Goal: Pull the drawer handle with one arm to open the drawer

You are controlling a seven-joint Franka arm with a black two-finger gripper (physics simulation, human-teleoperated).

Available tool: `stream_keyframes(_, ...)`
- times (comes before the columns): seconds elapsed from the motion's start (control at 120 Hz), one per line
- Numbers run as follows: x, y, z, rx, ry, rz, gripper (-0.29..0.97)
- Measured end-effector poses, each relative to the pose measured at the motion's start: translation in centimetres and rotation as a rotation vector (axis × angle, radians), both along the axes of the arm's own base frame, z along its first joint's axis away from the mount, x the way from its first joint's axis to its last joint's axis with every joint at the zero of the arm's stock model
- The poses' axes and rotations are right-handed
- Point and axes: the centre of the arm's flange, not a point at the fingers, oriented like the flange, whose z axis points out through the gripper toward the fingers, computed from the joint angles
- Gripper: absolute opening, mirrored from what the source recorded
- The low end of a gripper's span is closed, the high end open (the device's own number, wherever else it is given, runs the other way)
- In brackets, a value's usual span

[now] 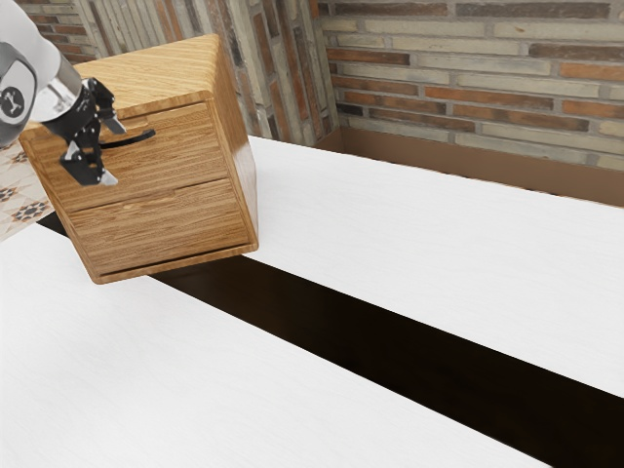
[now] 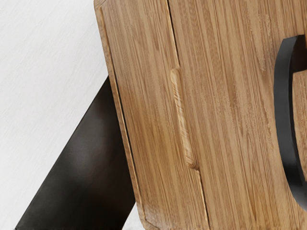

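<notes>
One wooden cabinet (image 1: 166,219) sits upper left in the exterior view; the black gripper (image 1: 111,152) is released, fingers spread above and below the black handle (image 1: 133,139) of its upper drawer (image 1: 183,151).

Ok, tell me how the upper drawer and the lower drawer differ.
The upper drawer carries a black handle; the lower drawer has just a small wooden grip at its top edge. The gripper is at the upper drawer's handle, away from the lower drawer. Both are the same wood and look shut.
</notes>
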Motion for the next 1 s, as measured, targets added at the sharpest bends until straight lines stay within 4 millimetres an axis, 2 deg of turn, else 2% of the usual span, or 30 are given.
stream_keyframes(0.158, 1.2, 0.7, 0.1, 0.017, -0.018, 0.007, 0.68)
stream_keyframes(0.333, 1.3, 1.0, 0.2, 0.019, -0.027, 0.015, 0.68)
stream_keyframes(0.525, 1.7, 1.8, -0.9, 0.016, -0.012, 0.029, 0.68)
stream_keyframes(0.6, 1.7, 2.8, -1.5, 0.015, -0.004, 0.044, 0.68)
stream_keyframes(0.75, 1.0, 6.3, -2.2, 0.02, 0.005, 0.106, 0.68)
stream_keyframes(0.808, 0.8, 7.0, -2.2, 0.022, 0.006, 0.119, 0.68)
stream_keyframes(0.842, 0.7, 6.7, -2.2, 0.021, 0.004, 0.114, 0.68)
stream_keyframes(0.908, -0.9, 4.4, -1.9, 0.019, -0.003, 0.083, 0.68)
stream_keyframes(1.0, -0.7, 2.9, -1.9, 0.036, -0.009, 0.058, 0.68)
